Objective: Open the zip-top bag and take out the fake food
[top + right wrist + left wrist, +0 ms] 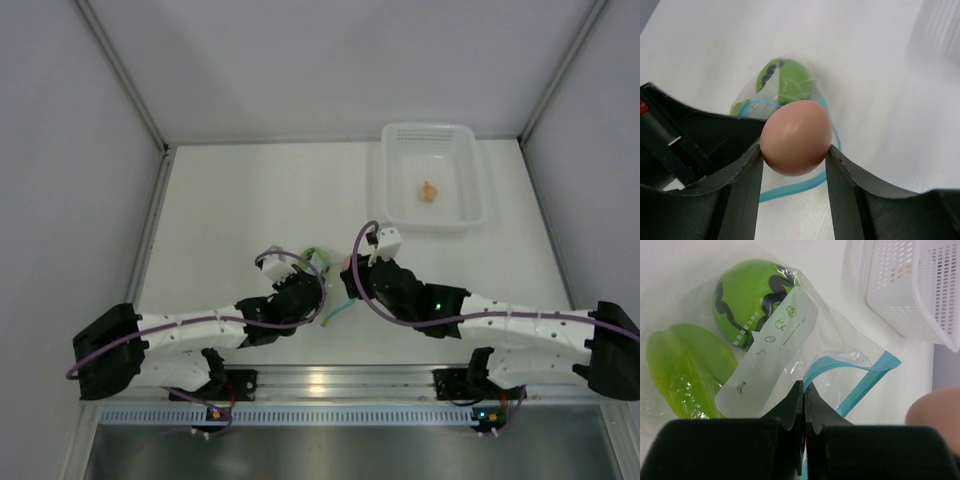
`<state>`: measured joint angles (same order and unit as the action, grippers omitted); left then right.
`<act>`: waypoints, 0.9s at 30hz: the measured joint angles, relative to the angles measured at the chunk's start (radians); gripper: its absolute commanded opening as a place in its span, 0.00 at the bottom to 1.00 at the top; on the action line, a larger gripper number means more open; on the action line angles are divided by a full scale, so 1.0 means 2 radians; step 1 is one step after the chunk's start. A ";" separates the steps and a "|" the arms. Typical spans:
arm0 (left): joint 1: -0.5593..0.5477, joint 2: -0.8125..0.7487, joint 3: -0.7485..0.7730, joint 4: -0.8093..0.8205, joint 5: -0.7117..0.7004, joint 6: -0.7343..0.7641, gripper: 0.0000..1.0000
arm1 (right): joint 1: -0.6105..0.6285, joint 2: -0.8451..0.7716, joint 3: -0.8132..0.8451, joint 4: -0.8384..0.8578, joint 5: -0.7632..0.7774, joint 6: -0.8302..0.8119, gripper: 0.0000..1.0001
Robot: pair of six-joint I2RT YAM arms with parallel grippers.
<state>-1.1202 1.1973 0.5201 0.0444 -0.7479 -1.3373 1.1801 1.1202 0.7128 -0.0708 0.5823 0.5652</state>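
Observation:
The clear zip-top bag [790, 325] lies on the table with its light blue zip strip [860, 382] gaping open. Inside are a round green ball with a dark zigzag line [747, 300] and a lime-green oval [687, 367]. My left gripper [804, 390] is shut on the bag's blue edge. My right gripper [795, 155] is shut on a peach egg-shaped piece [796, 137] and holds it above the bag's mouth [790, 187]. From above, the bag [322, 262] lies between both grippers, with the left gripper [305, 290] and the right gripper [352, 272] on either side.
A white perforated basket [475, 190] stands at the back right and holds a small orange piece [428, 190]. Its corner shows in the left wrist view [905, 285]. Grey walls close off the table's sides and back.

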 measured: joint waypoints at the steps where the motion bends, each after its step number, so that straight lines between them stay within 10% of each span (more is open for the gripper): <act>1: 0.000 -0.001 0.000 0.000 0.000 0.000 0.00 | -0.009 -0.004 0.004 -0.006 -0.001 -0.005 0.38; 13: 0.000 -0.014 -0.010 0.001 0.002 0.000 0.00 | -0.267 0.004 0.089 -0.055 -0.086 -0.084 0.38; 27: 0.000 -0.001 -0.009 0.003 0.015 0.000 0.00 | -0.436 0.253 0.284 -0.116 -0.168 -0.147 0.43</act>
<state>-1.1202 1.1946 0.5030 0.0509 -0.7181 -1.3376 0.3080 1.6253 1.2816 -0.3019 0.2455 0.2714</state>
